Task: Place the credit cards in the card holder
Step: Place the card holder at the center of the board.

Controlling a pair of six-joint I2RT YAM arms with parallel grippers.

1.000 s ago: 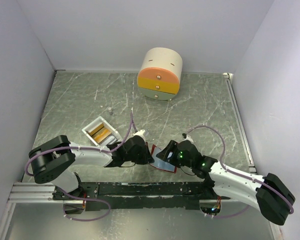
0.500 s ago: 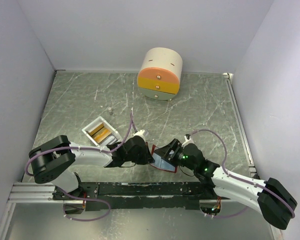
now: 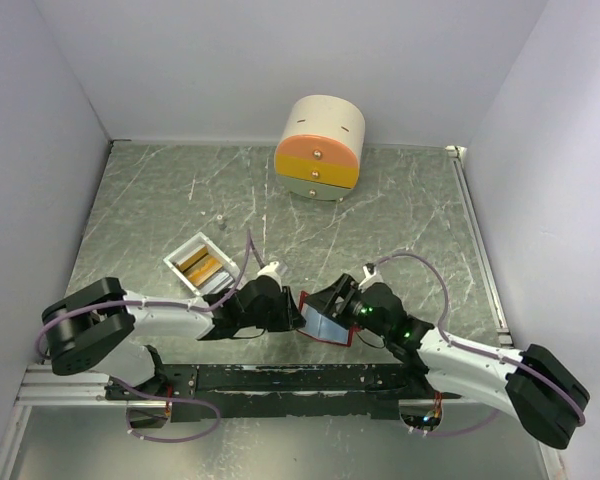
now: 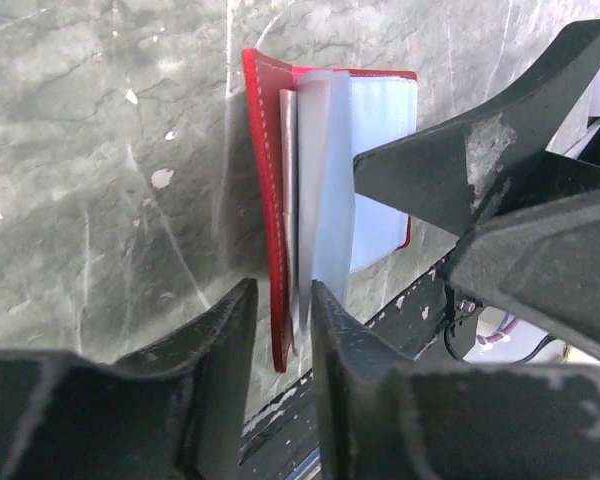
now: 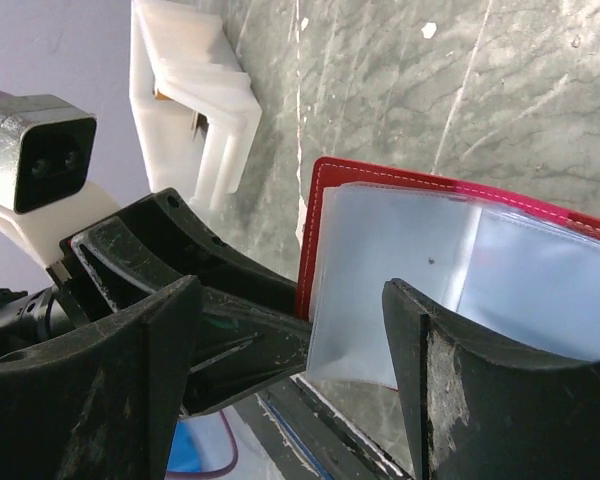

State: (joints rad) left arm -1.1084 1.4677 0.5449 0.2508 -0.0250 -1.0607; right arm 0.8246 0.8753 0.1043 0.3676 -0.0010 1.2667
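Two grippers meet at the card holder (image 3: pixel 325 325) near the table's (image 3: pixel 410 210) 6 o'clock edge in the top view, the left gripper (image 3: pixel 290 312) at its 9 o'clock and the right gripper (image 3: pixel 335 300) at its 1 o'clock, while orange-gold credit cards (image 3: pixel 202 265) lie in the white tray (image 3: pixel 180 252) at its 10 o'clock. From the left wrist, that claw's jaws stand narrowly parted astride the open holder's red cover (image 4: pixel 263 170), a sliver of gap beside it, and a right finger (image 4: pixel 460 160) lies on the pale-blue sleeve (image 4: pixel 385 110) at 2 o'clock. From the right wrist, its jaws gape wide, the sleeve's edge between them.
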